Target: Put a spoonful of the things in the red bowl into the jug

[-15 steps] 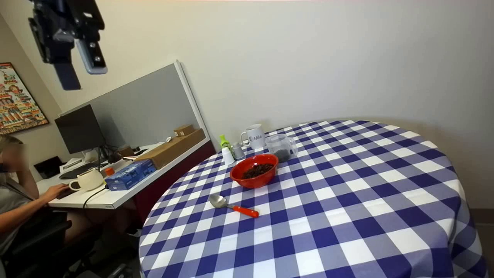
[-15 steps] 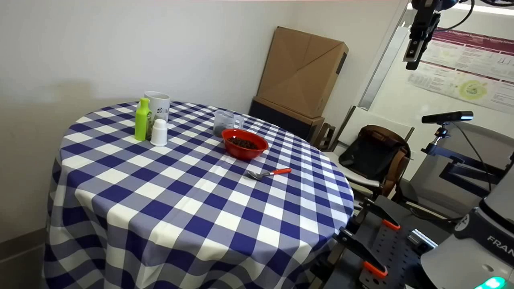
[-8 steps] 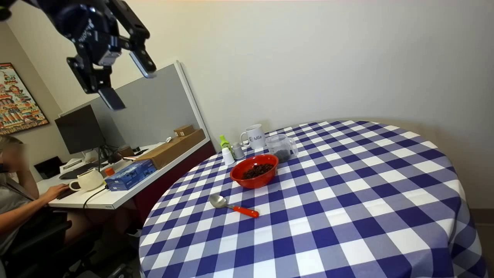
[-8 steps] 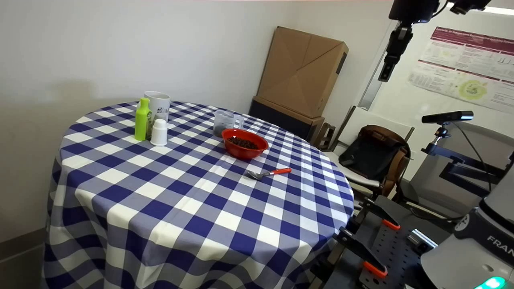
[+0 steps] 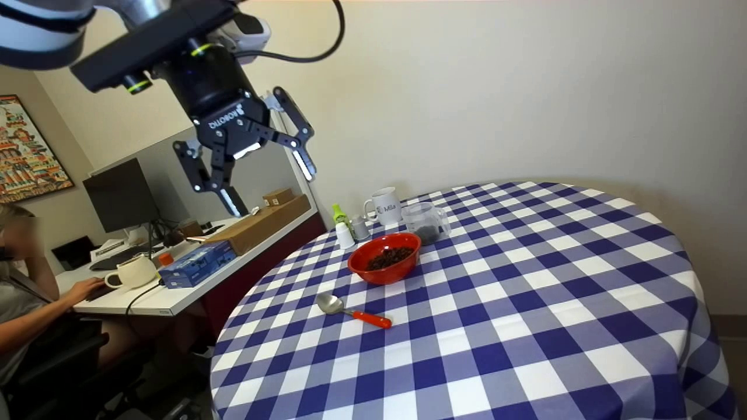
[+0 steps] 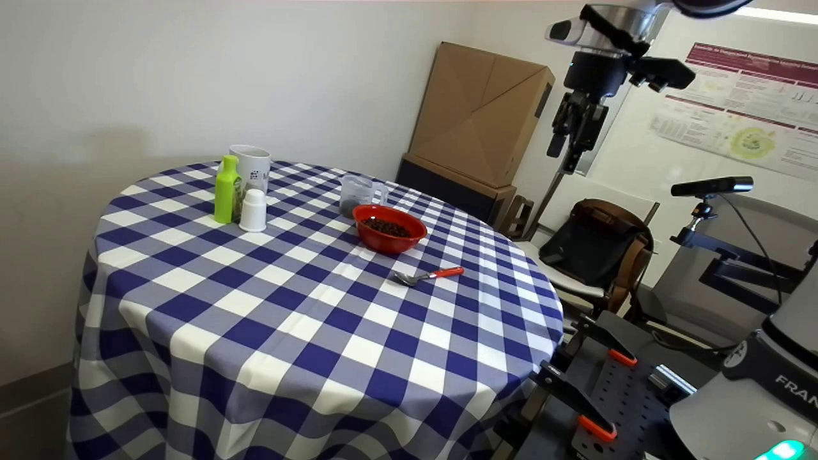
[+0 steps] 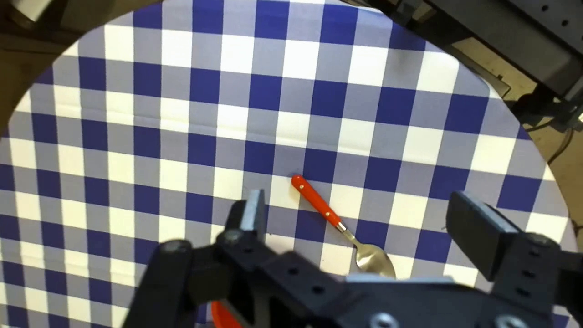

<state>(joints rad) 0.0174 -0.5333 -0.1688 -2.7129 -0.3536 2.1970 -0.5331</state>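
My gripper (image 5: pixel 272 189) hangs high in the air with its fingers wide apart and nothing between them. From the wrist view, the spoon (image 7: pixel 316 200) appears below, between the two fingers; its bowl end is partly covered by the gripper body. It lies flat on the checked cloth, its orange-red handle (image 6: pixel 447 273) pointing away from the table's middle. Behind the spoon stands the red bowl (image 5: pixel 385 276), holding small dark brown pieces. Only a sliver of the red bowl (image 7: pixel 223 316) shows in the wrist view. The clear jug (image 5: pixel 417 217), with dark contents at its bottom, is just behind the bowl.
A white mug (image 5: pixel 386 209), a green bottle (image 6: pixel 225 191), a white shaker (image 6: pixel 254 211) and a grey shaker (image 5: pixel 360 227) stand grouped near the jug. Beyond the round table are a desk (image 5: pixel 146 297) with a seated person, and a chair with a bag (image 6: pixel 588 243).
The arm has swung in: in both exterior views the gripper has come lower and closer to the table, and has turned. It stays open. Nothing on the table has moved.
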